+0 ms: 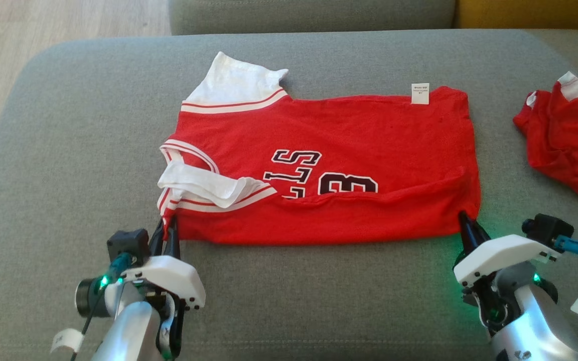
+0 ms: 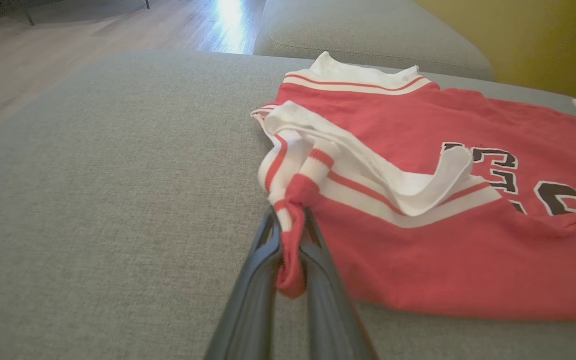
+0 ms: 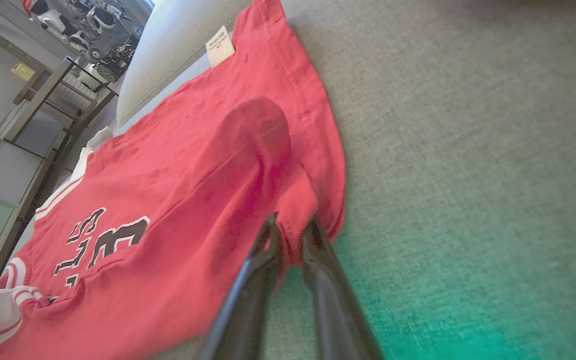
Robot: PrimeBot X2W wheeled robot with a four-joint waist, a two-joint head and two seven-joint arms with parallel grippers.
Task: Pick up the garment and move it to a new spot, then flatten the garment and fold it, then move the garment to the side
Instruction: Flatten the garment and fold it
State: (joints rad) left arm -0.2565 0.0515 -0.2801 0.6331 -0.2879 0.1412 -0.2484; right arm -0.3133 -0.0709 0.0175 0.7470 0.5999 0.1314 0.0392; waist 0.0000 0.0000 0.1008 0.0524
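The garment (image 1: 344, 135) is a red jersey with white striped sleeves and black lettering, spread across a grey sofa seat (image 1: 68, 125). Its near edge is folded over the lettering. My left gripper (image 1: 167, 225) is shut on the garment's near left corner, where red and white cloth (image 2: 290, 240) bunches between the fingers. At the near right corner, my right gripper (image 1: 465, 218) is closing on the red hem (image 3: 293, 225), which sits between both fingers. A white label (image 1: 420, 93) lies at the garment's far edge.
A second red garment (image 1: 565, 135) lies crumpled at the seat's right edge. The sofa back (image 1: 314, 15) runs along the far side. Wooden floor (image 1: 43, 25) shows beyond the seat's left end. Bare grey cushion stretches in front of both grippers.
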